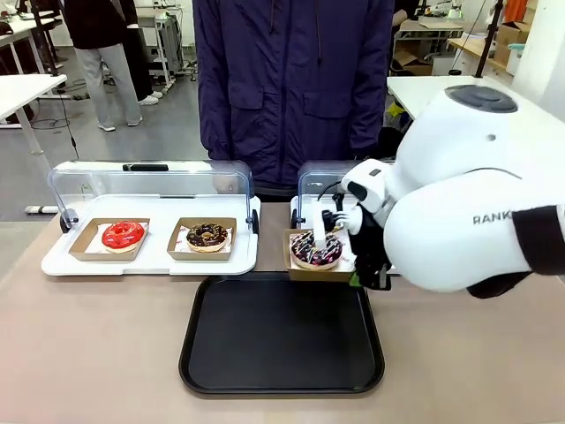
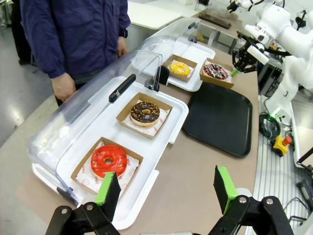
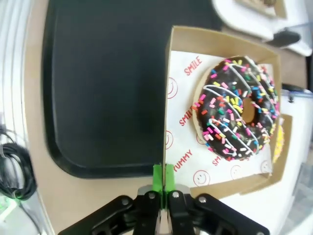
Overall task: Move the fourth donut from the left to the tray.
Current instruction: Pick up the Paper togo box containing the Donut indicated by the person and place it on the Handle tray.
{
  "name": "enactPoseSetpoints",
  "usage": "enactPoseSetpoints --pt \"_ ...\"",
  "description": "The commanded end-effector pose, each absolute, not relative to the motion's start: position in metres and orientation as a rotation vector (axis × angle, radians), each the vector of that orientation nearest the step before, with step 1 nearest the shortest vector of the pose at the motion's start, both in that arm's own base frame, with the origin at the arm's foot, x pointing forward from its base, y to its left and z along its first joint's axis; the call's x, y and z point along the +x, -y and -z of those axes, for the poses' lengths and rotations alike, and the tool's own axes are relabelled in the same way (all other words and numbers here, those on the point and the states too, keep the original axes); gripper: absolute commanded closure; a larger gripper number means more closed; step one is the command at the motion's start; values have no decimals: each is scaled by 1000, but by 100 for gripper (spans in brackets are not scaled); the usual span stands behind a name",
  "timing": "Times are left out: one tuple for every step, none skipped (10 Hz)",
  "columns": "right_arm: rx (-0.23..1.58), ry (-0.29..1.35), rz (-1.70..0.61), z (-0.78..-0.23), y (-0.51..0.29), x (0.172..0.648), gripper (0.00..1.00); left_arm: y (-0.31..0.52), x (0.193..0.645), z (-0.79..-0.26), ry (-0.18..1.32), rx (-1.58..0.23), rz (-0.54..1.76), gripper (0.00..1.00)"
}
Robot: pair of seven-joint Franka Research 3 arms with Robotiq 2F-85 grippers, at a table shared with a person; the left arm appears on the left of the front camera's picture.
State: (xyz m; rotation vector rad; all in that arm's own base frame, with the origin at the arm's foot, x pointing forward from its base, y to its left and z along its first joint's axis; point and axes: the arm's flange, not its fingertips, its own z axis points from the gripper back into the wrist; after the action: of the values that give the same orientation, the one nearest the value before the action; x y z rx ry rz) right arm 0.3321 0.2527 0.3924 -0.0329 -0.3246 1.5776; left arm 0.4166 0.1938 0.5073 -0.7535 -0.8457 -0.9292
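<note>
A: Right gripper [image 3: 163, 178]'s pinched tight on the cardboard holder [image 3: 168, 98] wall. The fourth donut [image 3: 238, 108] lies flat inside, at the tray [image 1: 281, 340]'s far edge.

B: Left gripper [image 2: 164, 188] gapes wide, holding nothing. Red donut [image 2: 108, 160] and crumb donut [image 2: 145, 113] occupy the white display tray [image 2: 166, 134].

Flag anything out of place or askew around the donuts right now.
The fourth donut sits off its white display tray: its cardboard holder is pinched at the wall by the right hand and overhangs the black tray. Nothing is spilled.
</note>
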Motion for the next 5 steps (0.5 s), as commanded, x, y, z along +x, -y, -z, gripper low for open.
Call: enactPoseSetpoints --pt "-52 330 -1566 -371 -262 304 98 -193 416 -510 846 -759 935 0" --pt "-32 324 -1573 -362 -275 295 98 -193 416 -510 846 -759 935 0" --pt "-28 327 -1568 -356 -282 293 98 -193 416 -510 846 -759 935 0" --pt "-12 328 -1561 -350 -288 290 98 -193 416 -510 846 -759 935 0" --pt "-13 328 -1559 -344 -292 287 98 -193 416 -510 846 -759 935 0"
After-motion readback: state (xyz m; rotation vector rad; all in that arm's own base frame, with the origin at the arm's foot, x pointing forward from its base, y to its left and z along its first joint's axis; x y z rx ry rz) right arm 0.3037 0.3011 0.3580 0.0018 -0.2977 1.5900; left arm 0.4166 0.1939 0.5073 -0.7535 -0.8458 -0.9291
